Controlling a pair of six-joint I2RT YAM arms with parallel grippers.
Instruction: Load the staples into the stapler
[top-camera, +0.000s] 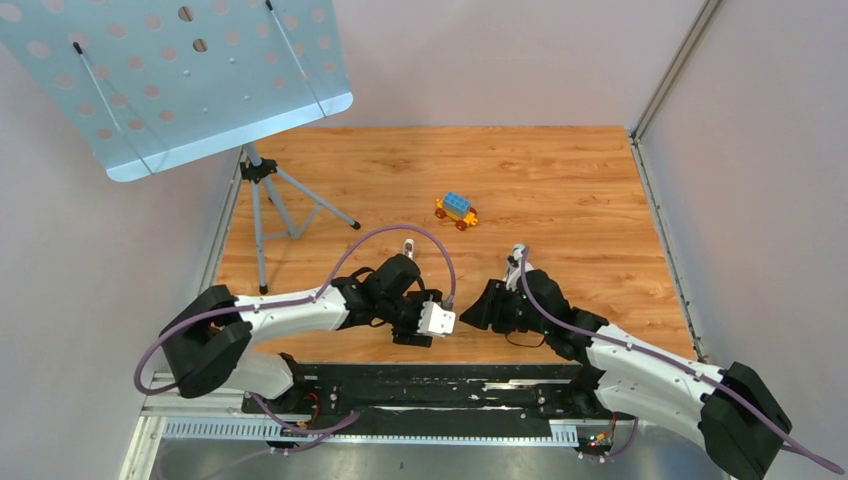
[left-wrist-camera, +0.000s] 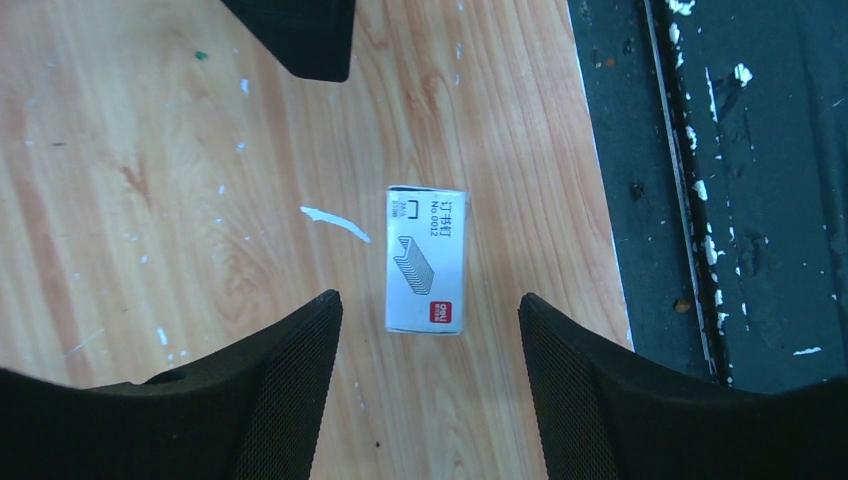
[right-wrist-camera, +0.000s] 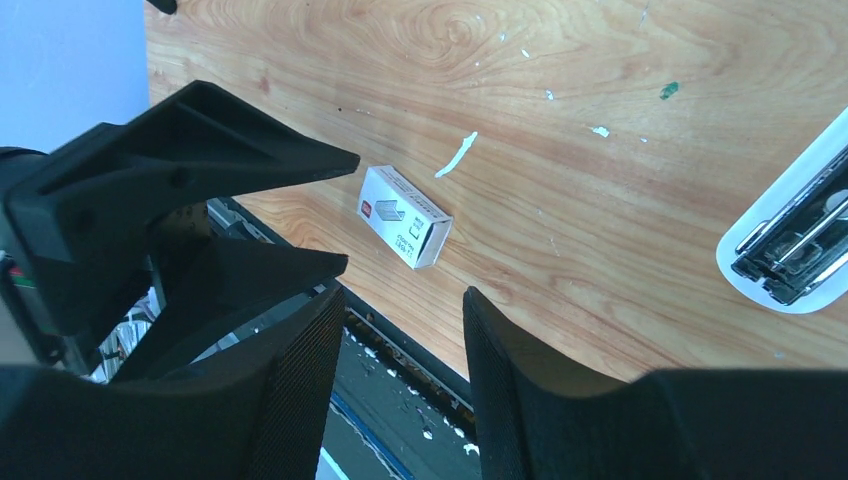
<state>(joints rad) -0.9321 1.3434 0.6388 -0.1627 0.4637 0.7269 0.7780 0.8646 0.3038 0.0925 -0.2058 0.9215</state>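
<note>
The staple strips themselves are hidden; only a small white printed staple box (left-wrist-camera: 427, 258) lies closed on the wooden table near its front edge. It also shows in the right wrist view (right-wrist-camera: 405, 216). My left gripper (left-wrist-camera: 428, 295) is open and empty, hovering above the box with a finger on each side. A white stapler (right-wrist-camera: 790, 240), opened with its metal channel showing, lies at the right edge of the right wrist view. My right gripper (right-wrist-camera: 400, 292) is open and empty, over the table's front edge, near the box. In the top view the left gripper (top-camera: 425, 325) and right gripper (top-camera: 475, 310) face each other.
A blue and yellow toy car (top-camera: 456, 210) stands mid-table. A music stand on a tripod (top-camera: 262, 180) occupies the far left. The black mounting rail (left-wrist-camera: 720, 200) runs along the table's near edge. A white paint streak (left-wrist-camera: 335, 223) marks the wood beside the box.
</note>
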